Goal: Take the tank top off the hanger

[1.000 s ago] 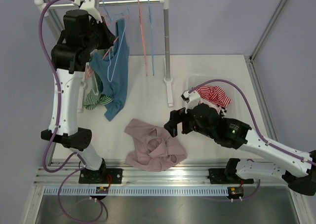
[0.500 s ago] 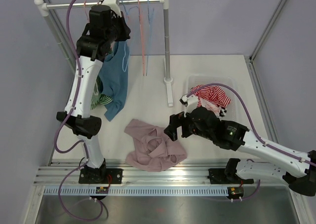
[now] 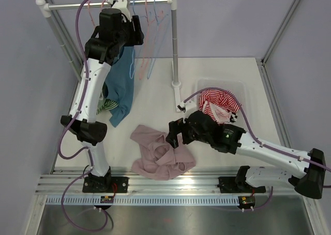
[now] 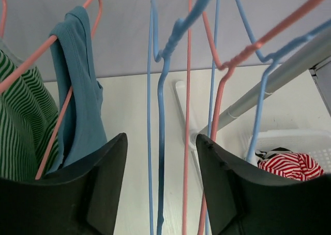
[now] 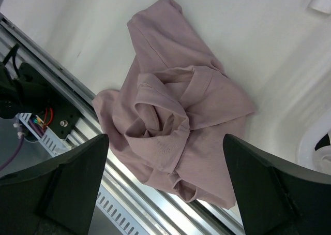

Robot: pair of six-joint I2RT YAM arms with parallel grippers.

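Left wrist view is showing the left tool (image 4: 160,142) spread, blue tank top (image 4: 83,105) hanging upper left; right tool (image 5: 165,142) is hovering spread above a pink garment (image 5: 176,116).

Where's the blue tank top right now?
The blue tank top hangs at the left of the rail in the top view, on a pink hanger, beside the green striped top.

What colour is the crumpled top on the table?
The crumpled top is dusty pink, clearest in the right wrist view.
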